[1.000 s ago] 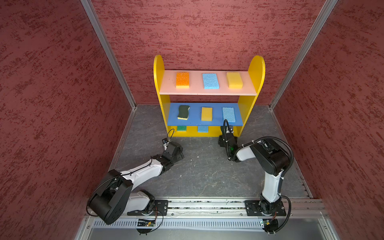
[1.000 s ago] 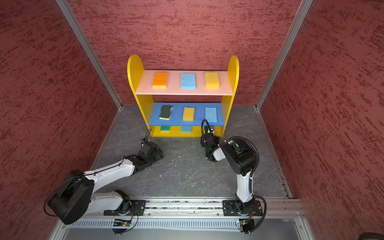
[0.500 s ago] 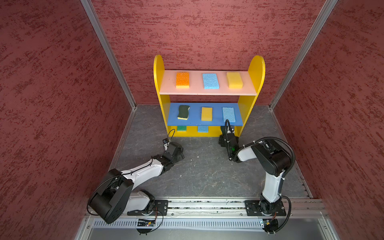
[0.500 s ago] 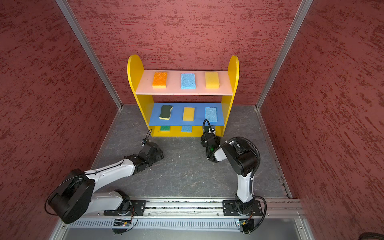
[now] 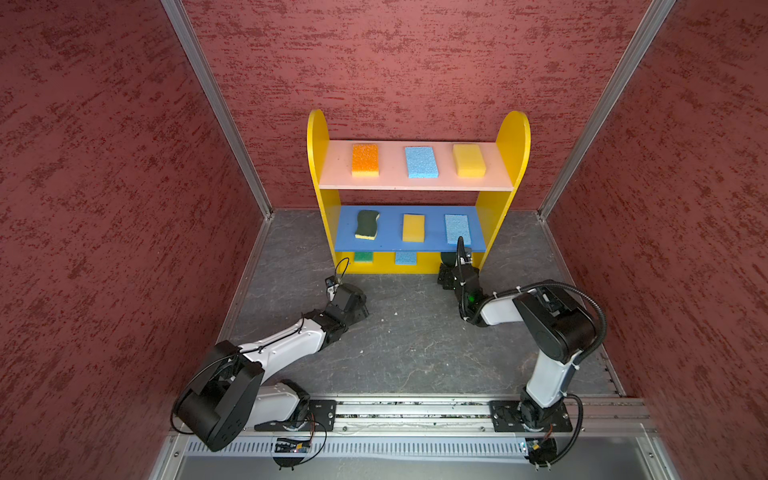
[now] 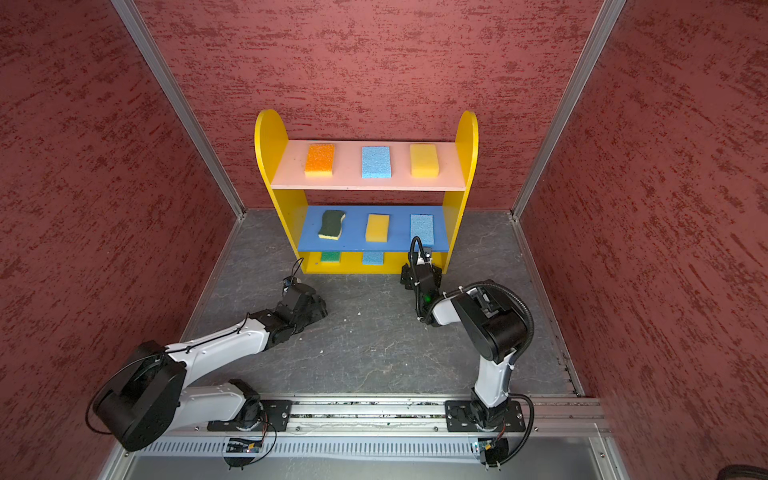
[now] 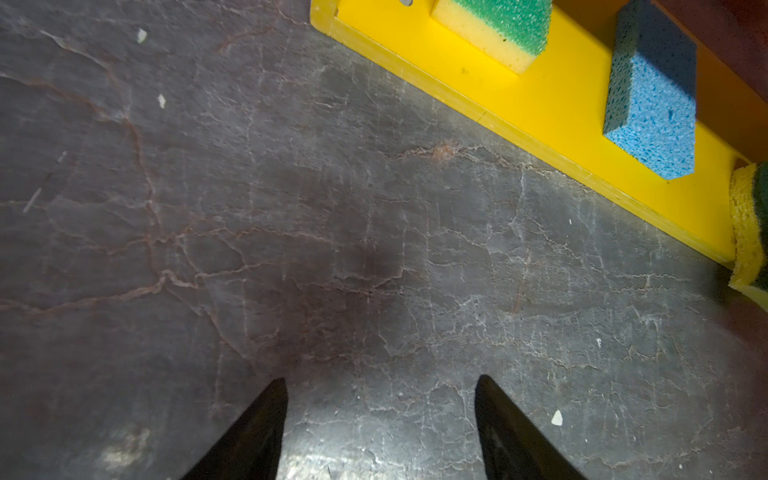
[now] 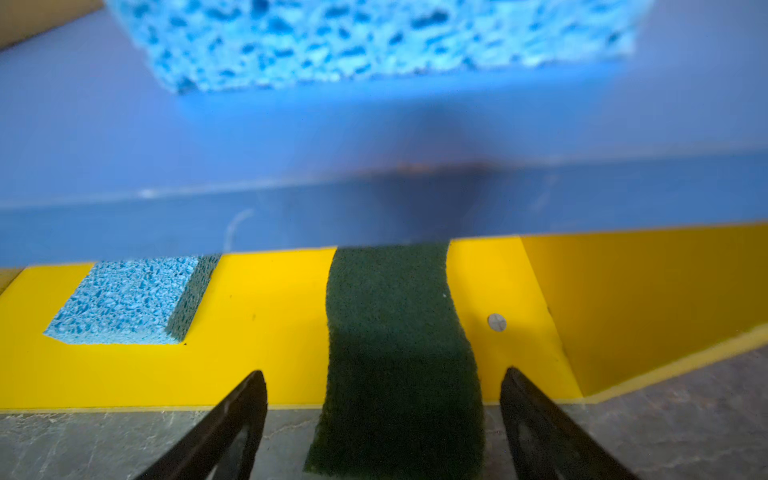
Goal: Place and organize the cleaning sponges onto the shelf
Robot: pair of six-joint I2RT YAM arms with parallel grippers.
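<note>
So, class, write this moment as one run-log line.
left gripper: open, empty, above grey floor | right gripper: open, astride wavy dark-green scourer | scourer: overhanging yellow shelf base

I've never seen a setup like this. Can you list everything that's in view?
shelf: one; yellow sides; by back wall
orange sponge, top blue sponge, top yellow sponge: one each; pink board, left to right
middle scourer, middle yellow sponge, middle blue sponge: one each; scourer dark green; blue board, left to right
green-topped sponge, base blue sponge, base scourer: one each; yellow base; scourer dark green, overhanging the front edge
floor: one; dark grey
left gripper: one; black; open, empty, over the floor
right gripper: one; black; open, straddling base scourer
</note>
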